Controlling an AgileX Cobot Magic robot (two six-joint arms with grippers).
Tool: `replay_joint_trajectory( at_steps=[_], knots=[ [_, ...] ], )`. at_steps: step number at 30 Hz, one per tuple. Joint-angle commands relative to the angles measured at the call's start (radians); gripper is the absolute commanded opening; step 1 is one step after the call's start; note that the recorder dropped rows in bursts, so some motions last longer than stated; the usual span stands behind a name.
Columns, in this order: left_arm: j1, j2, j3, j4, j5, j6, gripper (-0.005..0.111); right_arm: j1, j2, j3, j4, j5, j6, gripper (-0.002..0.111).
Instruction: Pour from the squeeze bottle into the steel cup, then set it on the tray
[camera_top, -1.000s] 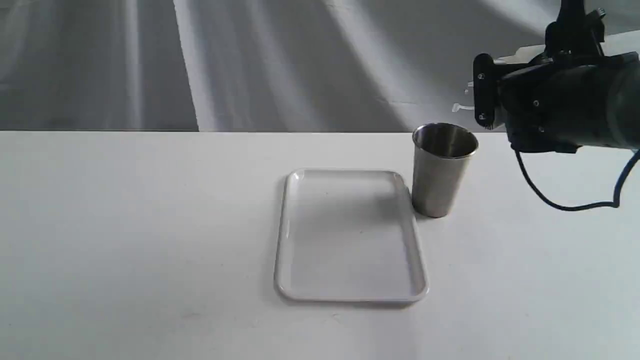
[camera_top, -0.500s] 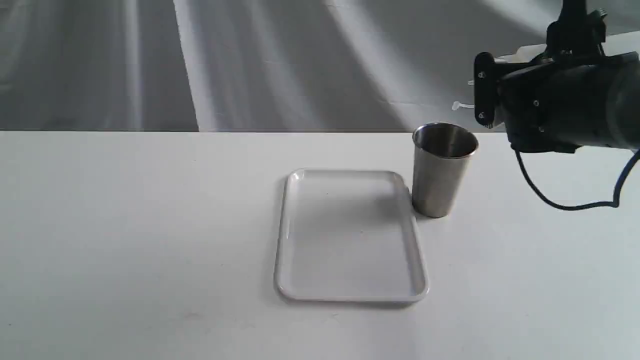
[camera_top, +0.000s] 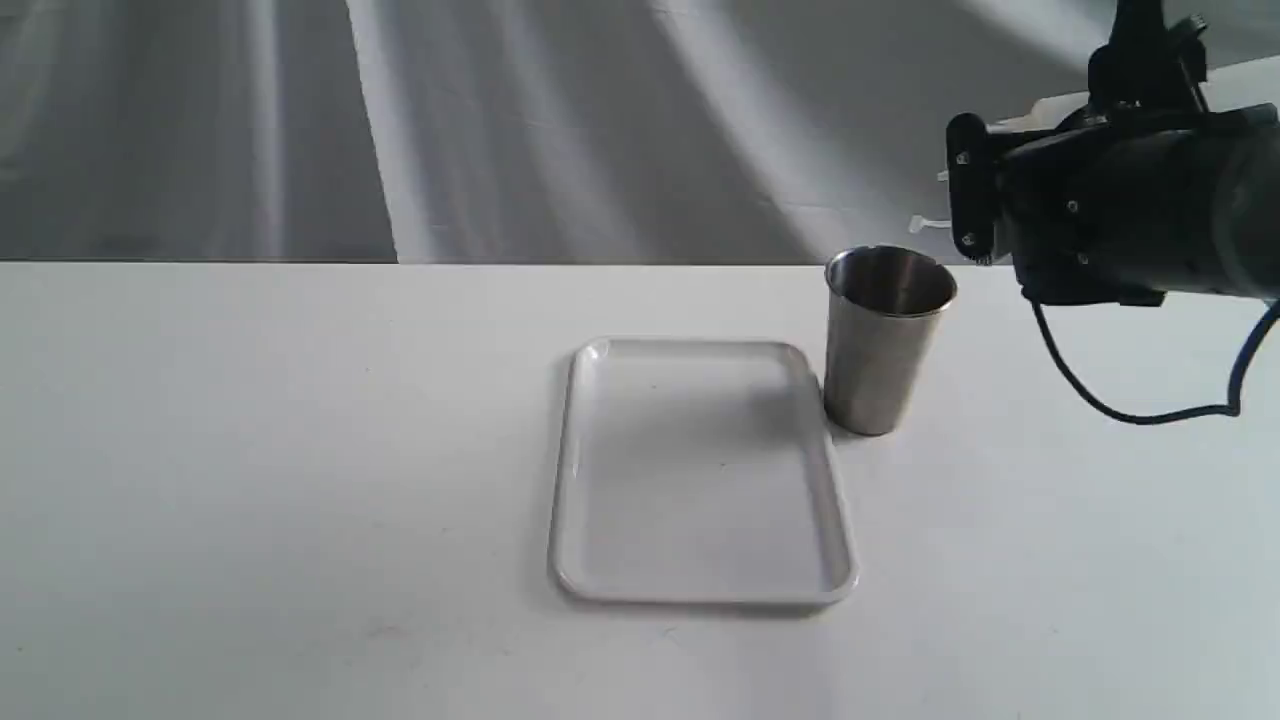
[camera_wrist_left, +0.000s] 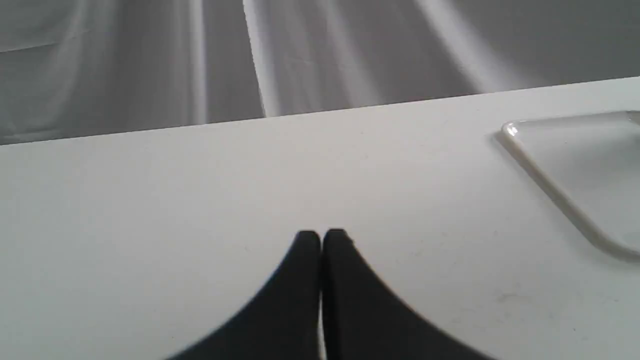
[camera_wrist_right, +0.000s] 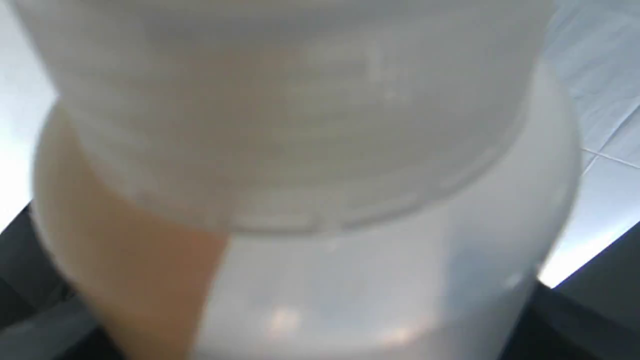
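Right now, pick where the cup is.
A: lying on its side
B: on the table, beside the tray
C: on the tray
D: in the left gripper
B: the cup stands upright on the table, just right of the tray in the exterior view, not on it.

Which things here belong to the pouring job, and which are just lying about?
Job: bottle, cup, tray.
Just there: table, grey curtain, left end effector, shut and holding nothing.
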Motion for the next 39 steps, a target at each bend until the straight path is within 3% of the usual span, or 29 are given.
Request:
replay_joint_trajectory(
  at_steps=[1, 39],
  knots=[
    [-0.006, -0.003, 0.004, -0.001, -0.007, -0.005, 0.000, 0.002, -0.018, 0.000, -0.039, 0.023, -0.056, 0.000],
    [-0.006, -0.003, 0.004, -0.001, -0.007, -0.003, 0.000, 0.002, -0.018, 0.000, -0.039, 0.021, -0.167, 0.000]
  ],
)
